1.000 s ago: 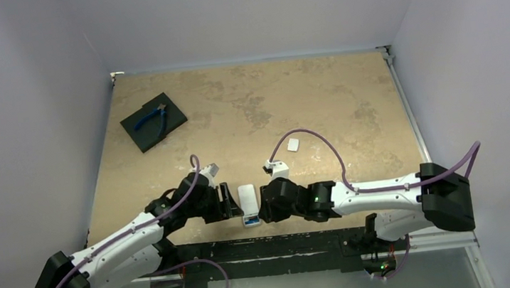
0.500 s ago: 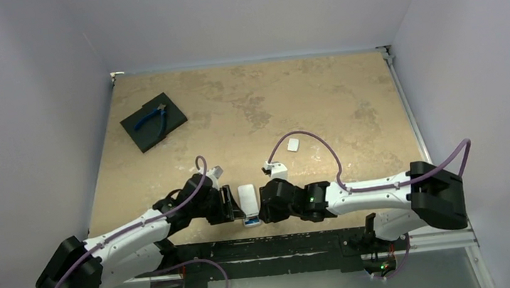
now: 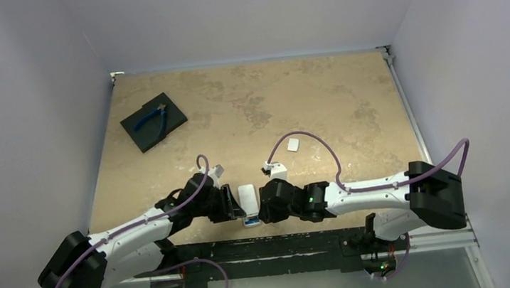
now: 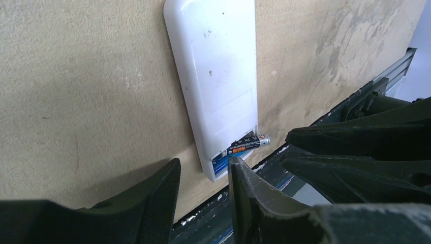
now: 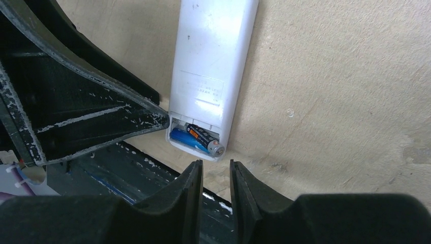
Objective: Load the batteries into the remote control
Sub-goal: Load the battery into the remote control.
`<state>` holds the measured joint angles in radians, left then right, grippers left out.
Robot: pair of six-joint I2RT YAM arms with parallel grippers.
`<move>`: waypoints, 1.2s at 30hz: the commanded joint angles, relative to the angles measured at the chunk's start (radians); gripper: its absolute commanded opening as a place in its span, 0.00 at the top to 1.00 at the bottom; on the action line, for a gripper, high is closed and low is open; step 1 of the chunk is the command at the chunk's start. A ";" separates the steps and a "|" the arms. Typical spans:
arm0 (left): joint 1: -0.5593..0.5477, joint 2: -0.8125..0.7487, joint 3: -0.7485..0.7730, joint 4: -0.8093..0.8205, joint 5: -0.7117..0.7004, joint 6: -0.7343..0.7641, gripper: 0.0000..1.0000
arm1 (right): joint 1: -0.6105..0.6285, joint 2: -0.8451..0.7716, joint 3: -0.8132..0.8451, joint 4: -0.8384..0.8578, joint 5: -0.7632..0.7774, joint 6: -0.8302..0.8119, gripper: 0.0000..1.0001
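The white remote control (image 3: 247,198) lies back up at the table's near edge, between both grippers. Its battery bay at the near end is uncovered. A blue battery (image 5: 182,138) lies in the bay. A dark battery (image 5: 203,138) rests askew on top of it, its metal end poking past the remote's side (image 4: 260,139). My left gripper (image 4: 203,163) is open just left of the bay, its right fingertip (image 4: 235,168) near the dark battery (image 4: 246,145). Open by a narrow gap, my right gripper (image 5: 216,165) holds nothing and sits just short of the bay.
A small white piece (image 3: 293,144) lies on the table behind the right wrist. At the back left, blue-handled pliers (image 3: 151,118) rest on a black square pad (image 3: 172,117). The table's dark front rail (image 3: 270,246) runs right below the remote.
The left arm has shifted right, closer to the remote, and its jaws have narrowed. The right arm has edged slightly down. The remote has not moved.
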<state>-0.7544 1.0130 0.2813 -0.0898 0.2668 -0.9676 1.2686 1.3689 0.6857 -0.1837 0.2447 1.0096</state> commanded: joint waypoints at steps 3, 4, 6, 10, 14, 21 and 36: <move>-0.004 0.006 -0.011 0.057 0.003 -0.010 0.64 | -0.006 0.008 0.014 0.040 0.014 0.015 0.68; -0.004 0.006 -0.012 0.059 0.003 -0.010 0.65 | -0.006 0.010 0.015 0.042 0.012 0.016 0.68; -0.004 0.008 -0.017 0.068 0.003 -0.012 0.68 | -0.006 0.014 0.014 0.048 0.009 0.017 0.69; -0.005 0.017 -0.022 0.074 0.006 -0.013 0.72 | -0.006 0.018 0.015 0.055 0.006 0.020 0.70; -0.005 0.019 -0.030 0.091 0.006 -0.017 0.74 | -0.006 0.026 0.023 0.051 0.010 0.018 0.70; -0.005 0.025 -0.029 0.113 0.006 -0.016 0.75 | -0.006 0.044 0.034 0.049 0.013 0.020 0.70; -0.004 0.061 -0.027 0.133 -0.003 -0.021 0.64 | -0.006 0.062 0.044 0.059 0.007 0.012 0.71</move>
<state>-0.7544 1.0611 0.2592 -0.0055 0.2665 -0.9852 1.2675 1.4204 0.6880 -0.1493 0.2436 1.0119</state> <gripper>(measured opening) 0.347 0.295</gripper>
